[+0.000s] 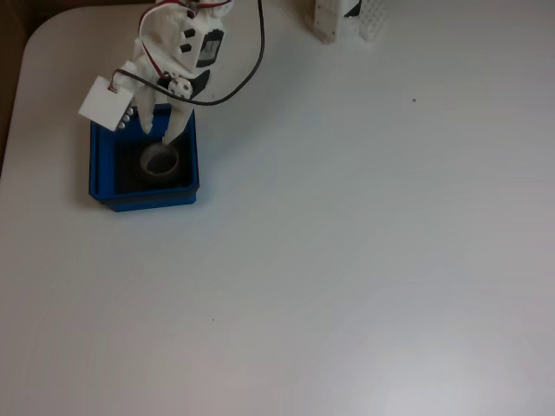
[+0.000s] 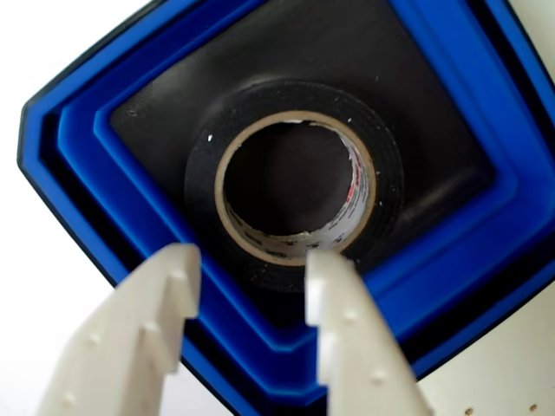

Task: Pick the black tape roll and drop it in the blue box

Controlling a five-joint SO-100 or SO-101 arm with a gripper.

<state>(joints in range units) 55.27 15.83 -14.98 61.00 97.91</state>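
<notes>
1. Nearest the lens in the wrist view, the gripper (image 2: 251, 286) stood spread, its two white fingers (image 2: 347, 338) apart and pinching nothing; a clear gap showed between them.
2. Just beyond the fingertips lay the blue box (image 2: 451, 251), its near wall directly under the fingers. That placing suggests the arm had been brought over the box so that anything let go would fall inside its walls.
3. Farther in, the black tape roll (image 2: 201, 173) lay flat on the box's dark floor, hole upward with the pale core showing. It sat free of the fingers: the right fingertip overlapped the roll's near rim in the picture, but whether it touched the roll could not be told.
4. In the fixed view, the box (image 1: 102, 173) sat at the left of the white table (image 1: 364, 260), with the roll (image 1: 160, 161) inside it and the gripper (image 1: 156, 130) poised just above its far side.
5. Judged from this, the drop looked done.
</notes>
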